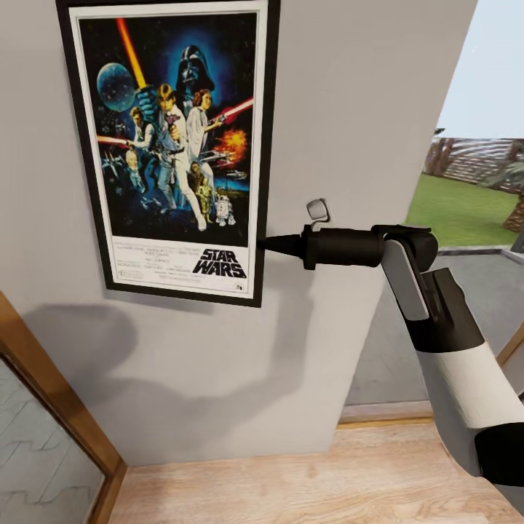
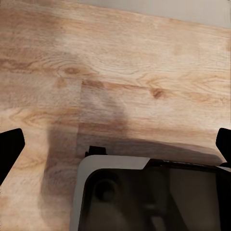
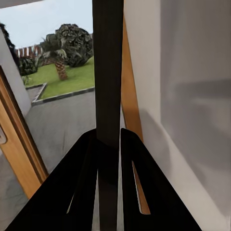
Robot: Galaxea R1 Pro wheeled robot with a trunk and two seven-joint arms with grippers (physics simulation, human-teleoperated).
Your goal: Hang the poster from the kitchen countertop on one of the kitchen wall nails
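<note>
We think the job is not done yet. The poster point(image 1: 172, 145) is in the air in front of the grey wall point(image 1: 364, 116), and our right hand point(image 1: 271, 244) pinches its black frame at the lower right edge. In the right wrist view the two dark fingers point(image 3: 77, 192) are closed tight on the frame edge point(image 3: 108, 72), so the hand is holding the poster. We cannot see the nail, so we cannot tell if the poster hangs by itself yet. What is left, we guess, is to hang the poster on a nail if it is not on one already, let go and pull the hand away.

Our left hand point(image 2: 115, 149) hangs over the wood floor point(image 2: 120, 72) with its fingers spread wide and nothing between them.

Below the right hand the wall meets a light wooden floor point(image 1: 306, 480). Past the wall corner, beside our right arm, there is an opening with grass point(image 1: 458, 207) and trees outside.
</note>
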